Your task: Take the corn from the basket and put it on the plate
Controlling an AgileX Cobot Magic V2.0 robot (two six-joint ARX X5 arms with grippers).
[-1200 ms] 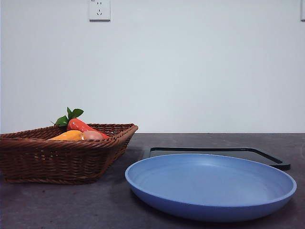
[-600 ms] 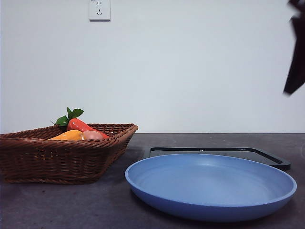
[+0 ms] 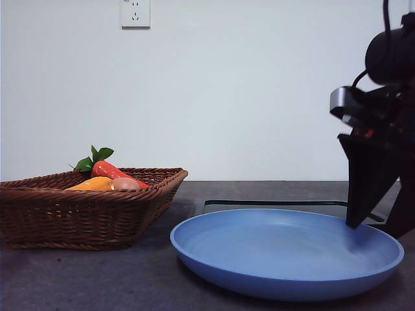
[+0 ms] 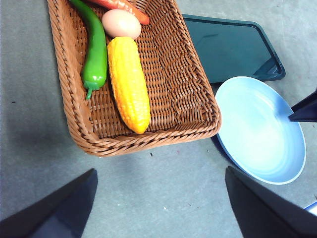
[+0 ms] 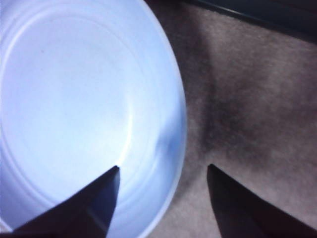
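Right gripper (image 5: pixel 163 171): jaws spread and holding nothing, one tip over the inside of the plate (image 5: pixel 74 99), the other over bare desk (image 5: pixel 247 99) outside it, so the plate's rim passes between them. In the front view this gripper (image 3: pixel 369 194) stands low at the plate's right edge, one tip just above the rim; whether it touches cannot be told. Left gripper (image 4: pixel 158 198): jaws spread wide and holding nothing, high over open desk on the near side of the basket (image 4: pixel 198 99), well apart from its edge. The corn (image 4: pixel 129 84) lies flat on the basket floor, running along its length, one rounded end close to the woven near wall. A green pepper (image 4: pixel 95 54) lies just beside the corn on one flank; the other flank has bare wicker floor up to the flaring wall. A pinkish egg (image 4: pixel 121 23) sits at the corn's far end, with a carrot (image 4: pixel 124 7) beyond it. The plate lies near one basket corner, apart from it, and carries nothing. A black tray (image 4: pixel 228 47) lies flat behind the plate, beside the basket.
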